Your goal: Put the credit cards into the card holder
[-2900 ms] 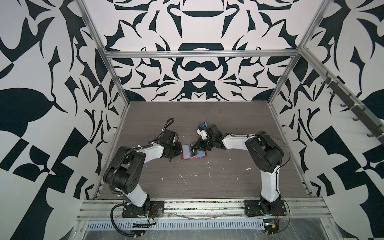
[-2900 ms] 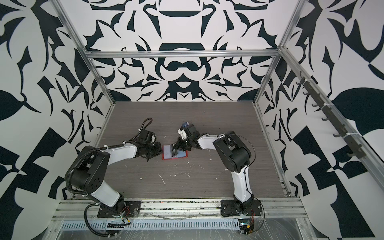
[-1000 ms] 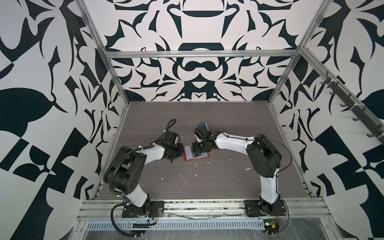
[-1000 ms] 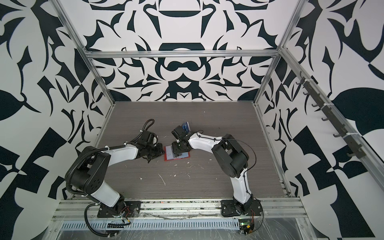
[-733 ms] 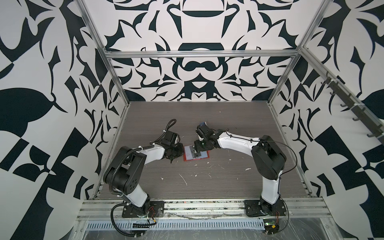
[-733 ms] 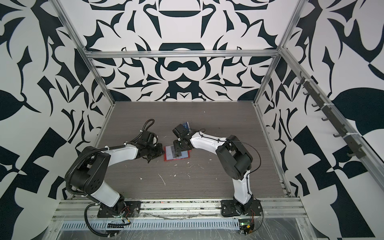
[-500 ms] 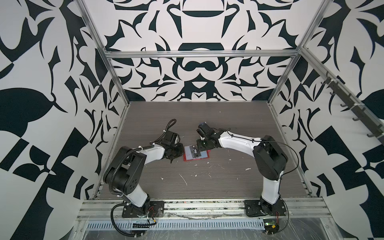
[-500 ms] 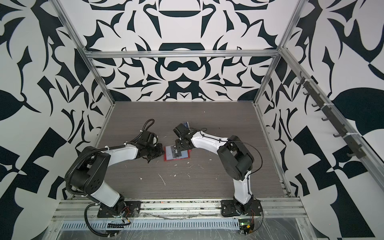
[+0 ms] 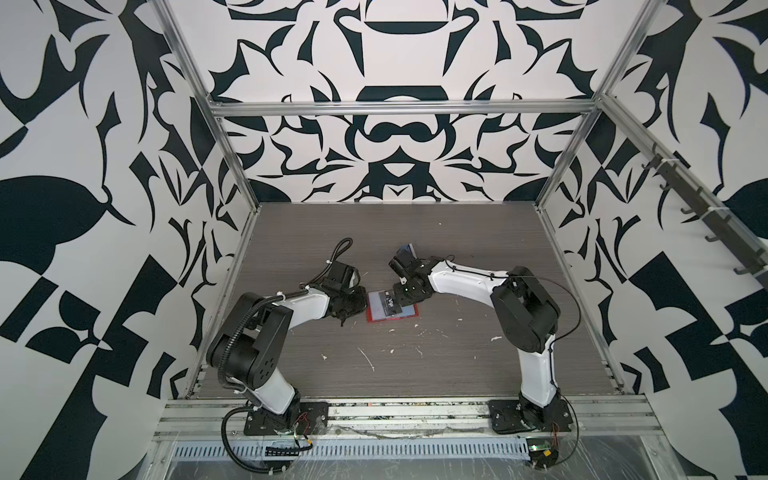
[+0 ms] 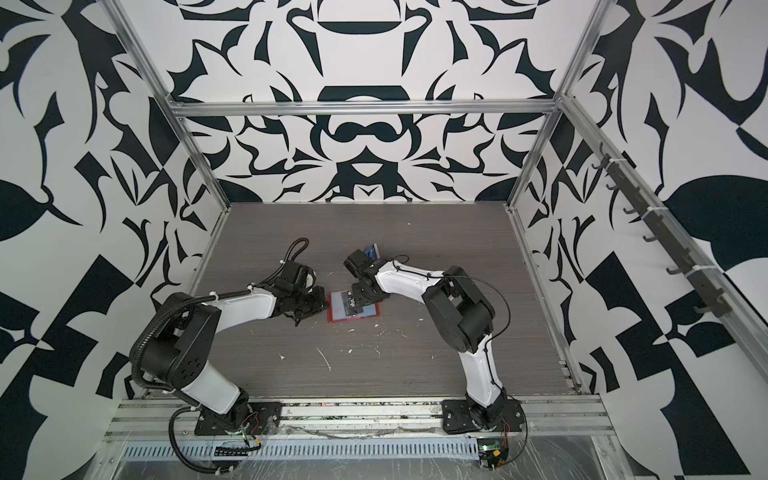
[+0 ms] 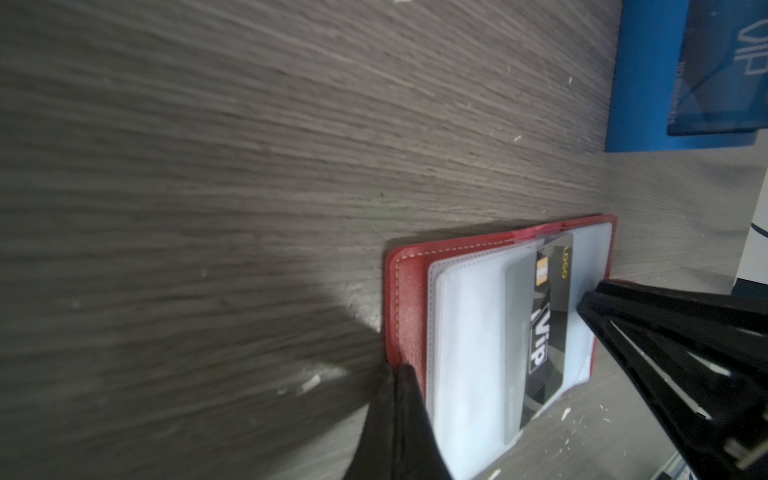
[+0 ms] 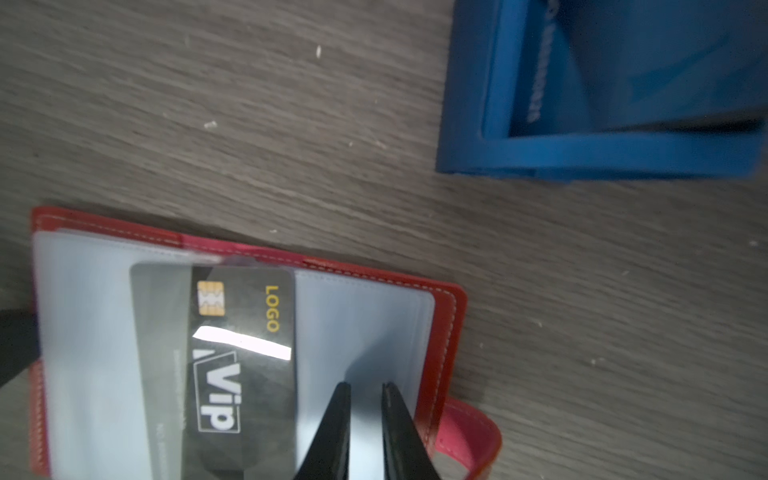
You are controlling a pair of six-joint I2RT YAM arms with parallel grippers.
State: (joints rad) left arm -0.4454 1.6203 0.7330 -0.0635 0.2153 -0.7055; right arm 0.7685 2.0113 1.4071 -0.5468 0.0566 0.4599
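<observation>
Card [image 12: 232,374] looks thin, stiff, slick; push its bare right edge deeper into the holder [image 12: 449,332]. Your right gripper [image 12: 365,386] stands slightly spread, empty; left gripper [image 11: 403,374], pressed together, pins it.

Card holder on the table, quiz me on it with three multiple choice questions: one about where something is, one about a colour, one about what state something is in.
1. Where is the black card?
A. flat on the bare table
B. partway inside a clear sleeve of the card holder
C. tucked under the holder

2. What colour is the rack standing beyond the holder?
A. green
B. blue
C. yellow

3. How does the card holder lie?
A. open flat
B. snapped shut
C. standing on edge

Answers:
1 B, one end of the card looks greyed under the sleeve while the rest sticks out.
2 B, its blue walls show in both wrist views.
3 A, its clear pages face up and the snap tab hangs loose.
</observation>
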